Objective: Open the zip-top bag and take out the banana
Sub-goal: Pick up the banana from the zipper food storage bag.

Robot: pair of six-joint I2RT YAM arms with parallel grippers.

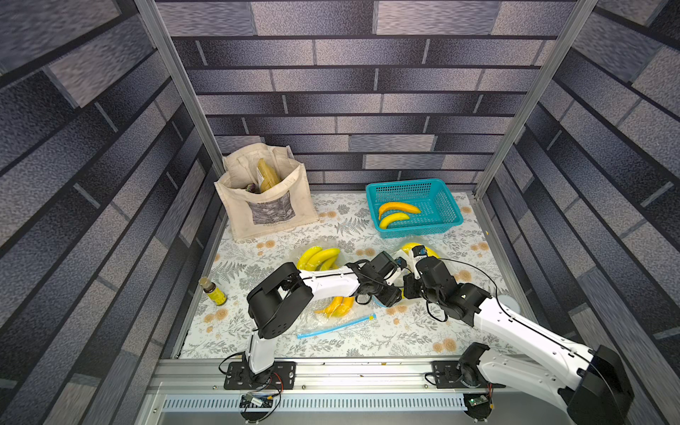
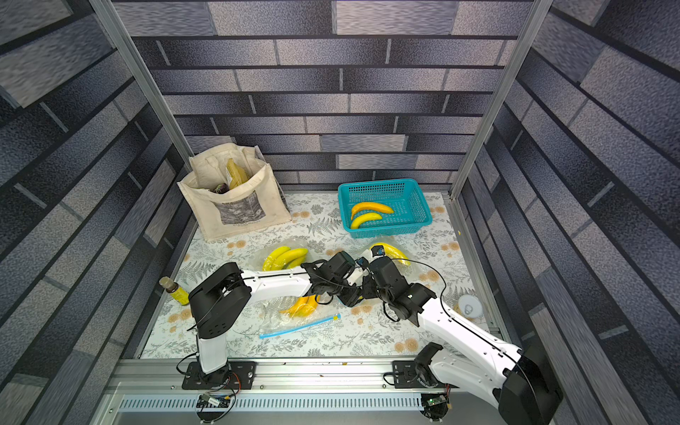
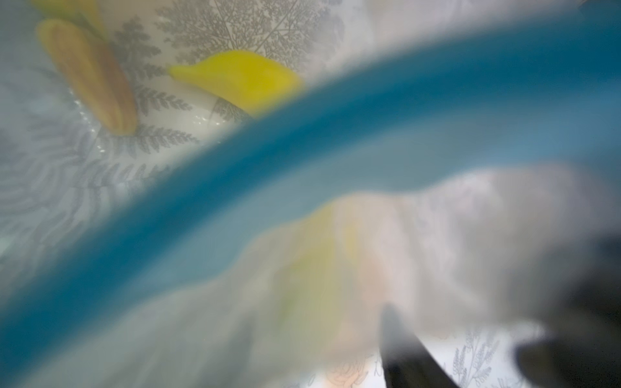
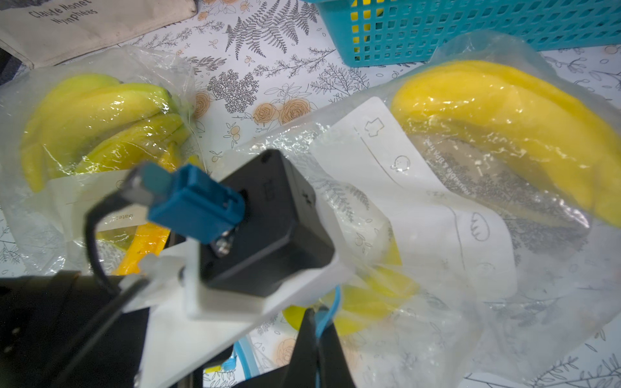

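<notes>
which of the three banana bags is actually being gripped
The bag nearest the teal basket: the right gripper is shut on its blue zip edge. The other two bags lie free.

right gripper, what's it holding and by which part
The right gripper is shut on the bag, pinching its blue zip strip at the mouth.

Clear, crumpled zip-top bag (image 4: 447,215), lying just beside the teal basket (image 4: 470,30) — curved yellow banana (image 4: 504,124) inside.
</notes>
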